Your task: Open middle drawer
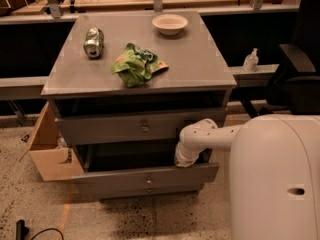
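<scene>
The grey cabinet (pixel 75 81) has three drawers. The middle drawer (pixel 125 179) has a flat grey front with a small round knob (pixel 148 182). It stands pulled out, with a dark opening above its front. My white arm (pixel 220 134) reaches in from the right and bends down. The gripper (pixel 185 160) dips into the right end of that opening, just behind the drawer front, with its tips hidden. The deeper top drawer (pixel 110 129) sits slightly out above it. The lowest drawer (pixel 130 190) shows as a thin strip beneath.
On the cabinet top lie a tipped can (pixel 93 42), a crumpled green bag (pixel 135 64) and a pale bowl (pixel 170 23). A cardboard box (pixel 47 149) stands at the left. A sanitizer bottle (pixel 250 60) and black chair (pixel 300 74) are at the right. My white body (pixel 275 179) fills the lower right.
</scene>
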Robot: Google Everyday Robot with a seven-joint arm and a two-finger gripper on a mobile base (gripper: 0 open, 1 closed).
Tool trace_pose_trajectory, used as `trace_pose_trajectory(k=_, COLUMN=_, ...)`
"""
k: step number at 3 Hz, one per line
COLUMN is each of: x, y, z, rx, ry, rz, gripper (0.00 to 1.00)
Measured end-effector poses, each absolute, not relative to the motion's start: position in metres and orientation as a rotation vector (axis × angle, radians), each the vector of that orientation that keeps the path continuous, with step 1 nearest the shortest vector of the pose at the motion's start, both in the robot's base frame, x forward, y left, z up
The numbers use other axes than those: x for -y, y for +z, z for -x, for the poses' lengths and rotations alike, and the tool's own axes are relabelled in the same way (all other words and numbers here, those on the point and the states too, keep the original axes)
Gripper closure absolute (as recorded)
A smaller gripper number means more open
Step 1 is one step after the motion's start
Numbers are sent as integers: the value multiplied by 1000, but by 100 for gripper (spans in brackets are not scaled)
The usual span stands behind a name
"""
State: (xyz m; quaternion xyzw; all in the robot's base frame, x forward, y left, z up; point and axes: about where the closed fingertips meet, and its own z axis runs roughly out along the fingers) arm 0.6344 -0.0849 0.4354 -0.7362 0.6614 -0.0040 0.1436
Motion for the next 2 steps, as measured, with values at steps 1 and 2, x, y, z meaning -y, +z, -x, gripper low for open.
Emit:
trace_pose_trajectory(k=1, x=85, y=435, z=-634, rx=-1907, ry=-11, rz=2123, gripper=100)
trace_pose_trajectory(k=2, x=75, y=437, z=-621, rx=-1920, ry=101, rz=2138, gripper=100)
